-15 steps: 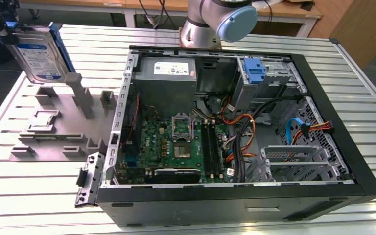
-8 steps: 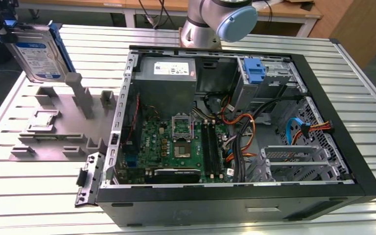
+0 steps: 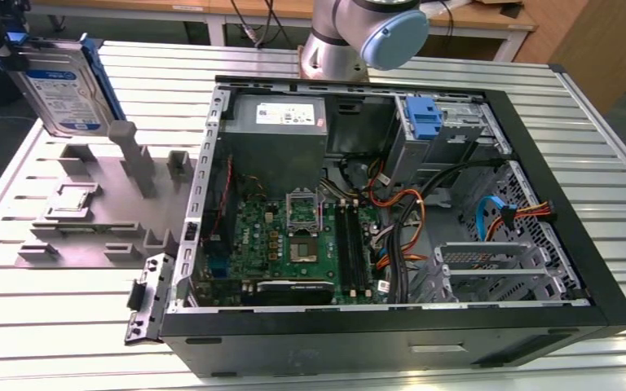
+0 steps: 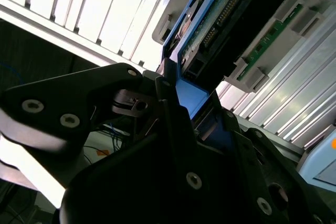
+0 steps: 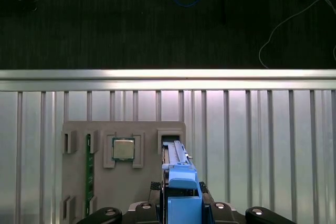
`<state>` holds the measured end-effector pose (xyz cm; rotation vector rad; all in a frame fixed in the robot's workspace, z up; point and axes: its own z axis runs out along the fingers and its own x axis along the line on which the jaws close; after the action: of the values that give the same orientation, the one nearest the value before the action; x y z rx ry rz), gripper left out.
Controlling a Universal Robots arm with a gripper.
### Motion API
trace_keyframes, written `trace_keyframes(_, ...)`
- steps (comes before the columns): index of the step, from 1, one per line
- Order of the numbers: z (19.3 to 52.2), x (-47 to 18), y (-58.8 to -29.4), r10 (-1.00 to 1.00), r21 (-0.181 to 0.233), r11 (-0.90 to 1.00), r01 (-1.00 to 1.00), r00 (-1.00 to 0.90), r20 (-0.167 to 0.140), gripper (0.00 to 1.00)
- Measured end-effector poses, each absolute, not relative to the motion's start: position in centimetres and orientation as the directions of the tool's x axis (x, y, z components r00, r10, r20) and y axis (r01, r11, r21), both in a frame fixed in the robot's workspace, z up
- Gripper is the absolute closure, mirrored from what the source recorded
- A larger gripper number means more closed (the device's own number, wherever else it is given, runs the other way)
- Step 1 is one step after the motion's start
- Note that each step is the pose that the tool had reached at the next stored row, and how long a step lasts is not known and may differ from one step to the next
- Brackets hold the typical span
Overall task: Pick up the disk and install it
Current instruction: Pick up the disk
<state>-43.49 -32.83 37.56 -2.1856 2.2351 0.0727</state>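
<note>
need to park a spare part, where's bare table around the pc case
Bare table slats between the grey fixture and the near edge; a narrower strip at the exterior view's right of the case. Crowded: cables inside the case, and the claw holding the disk by the fixture's far end.

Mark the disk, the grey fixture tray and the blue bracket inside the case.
disk (image 3: pixel 66 91), exterior view, on its blue-and-white label.
grey fixture tray (image 3: pixel 85 235), exterior view, on a bare flat part of its base.
blue bracket (image 3: pixel 424 120), exterior view, on its upper face.
</note>
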Motion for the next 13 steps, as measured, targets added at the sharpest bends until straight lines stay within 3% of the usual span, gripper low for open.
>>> trace_keyframes(13, 37.86, -43.49, -32.83, -0.999, 0.023, 0.022, -0.999, -0.023, -0.042, 0.64)
